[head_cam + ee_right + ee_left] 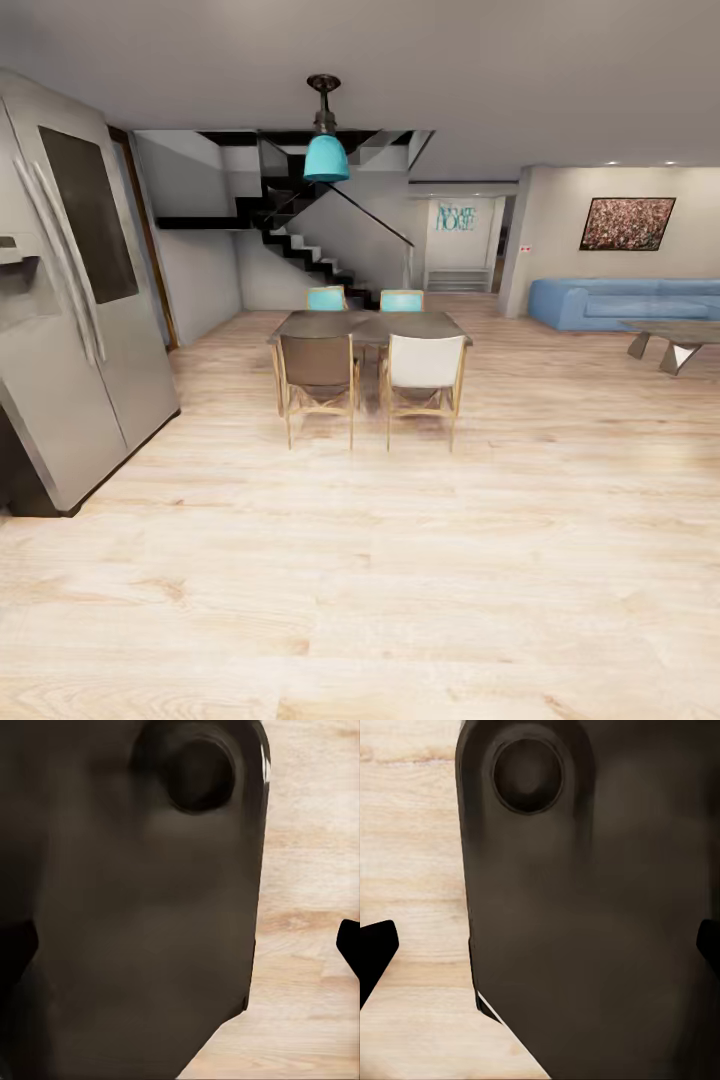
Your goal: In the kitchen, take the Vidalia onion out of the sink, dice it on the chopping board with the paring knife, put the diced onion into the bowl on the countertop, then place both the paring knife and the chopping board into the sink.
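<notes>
Currently in open room, grippers empty

Head view: light wood floor [400,600] fills the lower frame, a grey fridge [70,330] at left, a dining table [368,327] with four chairs at centre, a blue sofa [620,300] at right. Left gripper [540,945] and right gripper [180,945] have fingertips wide apart at the frame edges, holding nothing, a dark robot body panel [600,907] between them. No onion, sink or board to locate.
</notes>
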Robot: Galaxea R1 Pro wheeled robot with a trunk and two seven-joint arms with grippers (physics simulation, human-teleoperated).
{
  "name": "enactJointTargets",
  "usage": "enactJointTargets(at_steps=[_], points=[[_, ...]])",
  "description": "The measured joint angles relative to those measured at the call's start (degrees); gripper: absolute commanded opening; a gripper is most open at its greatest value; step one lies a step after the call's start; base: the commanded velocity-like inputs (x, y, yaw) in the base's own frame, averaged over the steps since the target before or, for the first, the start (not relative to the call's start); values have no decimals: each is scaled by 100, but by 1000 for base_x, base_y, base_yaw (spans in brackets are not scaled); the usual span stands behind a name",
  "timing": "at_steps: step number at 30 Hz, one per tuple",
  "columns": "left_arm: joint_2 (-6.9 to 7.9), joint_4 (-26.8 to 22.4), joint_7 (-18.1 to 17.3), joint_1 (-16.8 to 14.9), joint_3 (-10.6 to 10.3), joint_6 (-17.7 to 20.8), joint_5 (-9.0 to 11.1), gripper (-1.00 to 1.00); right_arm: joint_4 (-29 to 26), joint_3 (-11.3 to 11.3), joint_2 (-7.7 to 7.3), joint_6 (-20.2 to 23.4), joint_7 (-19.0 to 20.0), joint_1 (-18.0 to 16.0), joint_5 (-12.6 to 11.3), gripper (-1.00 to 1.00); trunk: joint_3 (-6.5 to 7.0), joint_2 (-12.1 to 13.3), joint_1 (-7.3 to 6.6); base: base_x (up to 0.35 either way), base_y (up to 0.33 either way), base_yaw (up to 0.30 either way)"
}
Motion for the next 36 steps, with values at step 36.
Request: enactJointTargets(at_steps=[36], points=[[-8,-40,2,8,19,-8,24,100,-104,0,184,-8,-16,-78,-8,100,2,0,0,0,0,0]])
